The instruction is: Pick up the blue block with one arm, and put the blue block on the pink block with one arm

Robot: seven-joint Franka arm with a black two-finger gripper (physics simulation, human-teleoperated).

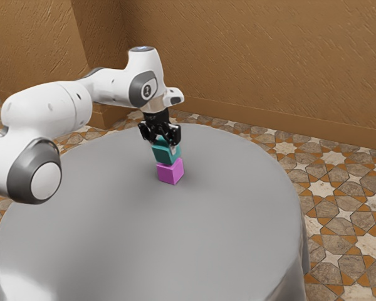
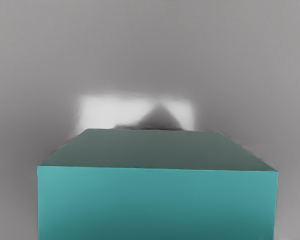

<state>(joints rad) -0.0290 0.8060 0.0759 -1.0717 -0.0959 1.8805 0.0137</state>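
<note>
Arm's gripper (image 1: 160, 139) was clamped on blue block (image 1: 167, 154), w/ it sitting right atop pink block (image 1: 170, 172), prob. touching; stack stood approx. 1 o'clock of table (image 1: 238, 238) ctr.

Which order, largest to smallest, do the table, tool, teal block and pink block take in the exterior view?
1. table
2. tool, slightly bigger than a block
3. pink block and teal block: they look alike, so unranked; the tool hides part of the teal block.
</note>
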